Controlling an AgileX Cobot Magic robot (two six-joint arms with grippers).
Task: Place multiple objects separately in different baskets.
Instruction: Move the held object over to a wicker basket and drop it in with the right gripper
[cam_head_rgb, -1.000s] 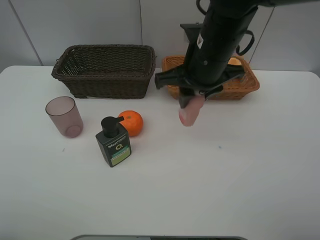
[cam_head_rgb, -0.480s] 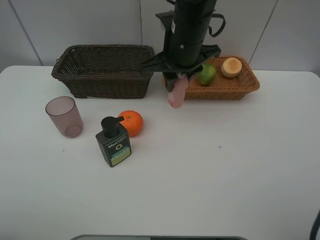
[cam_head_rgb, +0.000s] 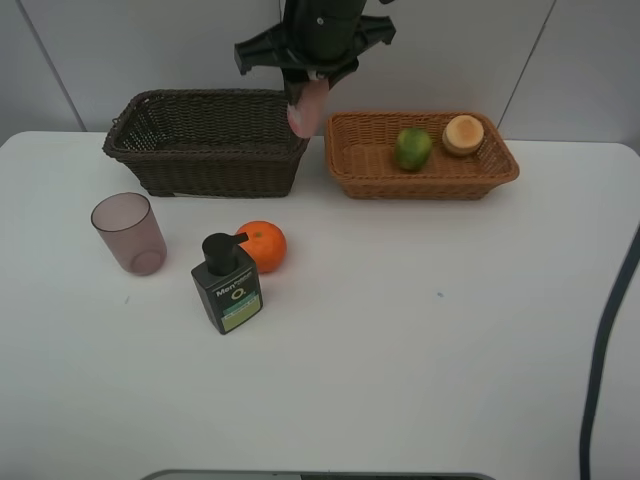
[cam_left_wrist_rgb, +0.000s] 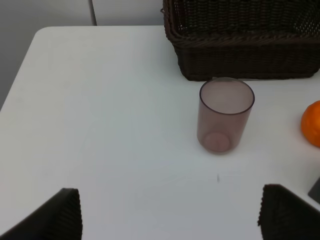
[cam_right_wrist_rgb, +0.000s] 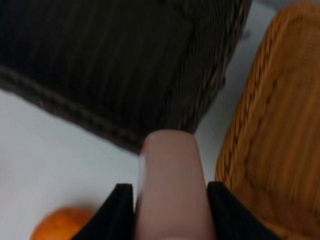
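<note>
The slim pink spray bottle (cam_head_rgb: 304, 112), pinched tight in the right gripper (cam_head_rgb: 306, 92), has been carried toward 11 o'clock and is now held over the dark brown basket (cam_head_rgb: 200, 165) at its 3 o'clock rim, so release is judged near. Open room lies toward 9 o'clock inside it, while the tan basket (cam_head_rgb: 430, 182) sits close at 3 o'clock. The left gripper (cam_left_wrist_rgb: 170, 215) is spread wide, with nothing held.

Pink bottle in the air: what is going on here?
The right gripper holds the slim pink spray bottle in the air by the dark basket, at its end next to the light basket. A green fruit and a peach-like fruit lie in the light basket. The cup, orange and pump bottle are on the table. The left gripper is open and empty near the cup.
</note>
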